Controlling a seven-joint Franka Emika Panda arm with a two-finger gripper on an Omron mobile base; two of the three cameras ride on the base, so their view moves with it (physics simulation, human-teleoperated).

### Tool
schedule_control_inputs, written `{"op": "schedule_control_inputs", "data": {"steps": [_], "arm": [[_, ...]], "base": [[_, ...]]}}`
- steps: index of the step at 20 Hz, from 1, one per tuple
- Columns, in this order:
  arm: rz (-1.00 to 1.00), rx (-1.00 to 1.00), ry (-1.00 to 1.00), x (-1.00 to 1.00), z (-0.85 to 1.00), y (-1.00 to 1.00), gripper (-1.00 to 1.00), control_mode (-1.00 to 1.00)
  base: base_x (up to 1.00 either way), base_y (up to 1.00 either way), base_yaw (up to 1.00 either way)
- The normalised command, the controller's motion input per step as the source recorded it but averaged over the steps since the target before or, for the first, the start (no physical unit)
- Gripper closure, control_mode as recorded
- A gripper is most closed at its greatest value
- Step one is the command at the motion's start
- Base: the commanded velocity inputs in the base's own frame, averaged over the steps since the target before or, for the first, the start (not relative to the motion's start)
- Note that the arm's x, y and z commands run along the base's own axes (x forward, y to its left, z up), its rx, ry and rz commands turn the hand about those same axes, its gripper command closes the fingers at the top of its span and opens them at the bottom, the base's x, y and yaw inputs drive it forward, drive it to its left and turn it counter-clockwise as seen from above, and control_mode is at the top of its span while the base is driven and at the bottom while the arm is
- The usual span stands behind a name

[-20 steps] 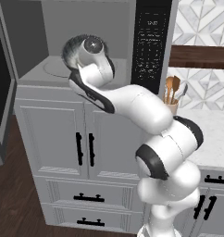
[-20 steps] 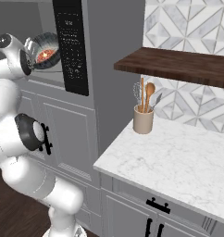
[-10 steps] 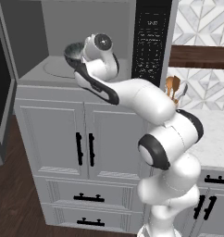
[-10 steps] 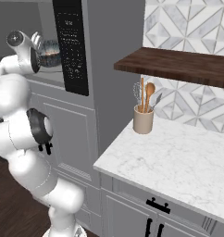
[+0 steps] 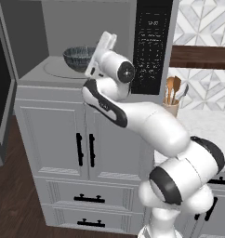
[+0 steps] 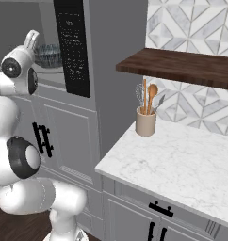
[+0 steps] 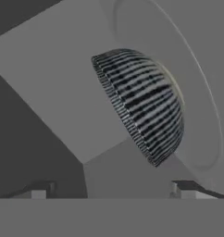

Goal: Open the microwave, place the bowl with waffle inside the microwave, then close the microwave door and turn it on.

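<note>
Bowl (image 7: 144, 102) on the microwave (image 5: 56, 69) turntable, ahead of the spread jaws, untouched.

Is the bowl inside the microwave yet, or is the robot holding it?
Inside. The bowl sits on the round turntable in the microwave, and the gripper fingers stand wide apart, clear of it.

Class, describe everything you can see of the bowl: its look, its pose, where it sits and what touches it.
The bowl is small, round and dark blue-grey, its outside ribbed with pale streaks. It stands upright inside the open microwave, resting on the round turntable. The hand is open just in front of it, fingertips apart from the bowl, so nothing but the turntable touches it. Its contents cannot be made out from these angles.
</note>
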Motion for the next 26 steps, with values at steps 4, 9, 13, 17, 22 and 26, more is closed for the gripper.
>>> {"op": "schedule_control_inputs", "data": {"steps": [4,9,13,17,22,26], "arm": [[0.00,0.15,-0.54,-1.00,0.63,-0.02,-1.00,-1.00],[0.00,-0.22,-0.18,-1.00,0.63,-0.10,-1.00,-1.00],[-0.04,-0.70,0.01,-1.00,0.15,-0.06,-1.00,-1.00],[-0.05,-0.82,0.09,-1.00,0.01,-0.13,-1.00,-1.00],[-0.04,-0.61,0.03,-0.98,-0.32,-0.15,-1.00,-1.00],[0.00,-0.49,0.04,-0.51,-0.89,-0.01,-1.00,-1.00]], "base": [[0.00,0.00,0.00],[0.00,0.00,0.00],[0.00,0.00,0.00],[0.00,0.00,0.00],[0.00,0.00,0.00],[0.00,0.00,0.00]]}}
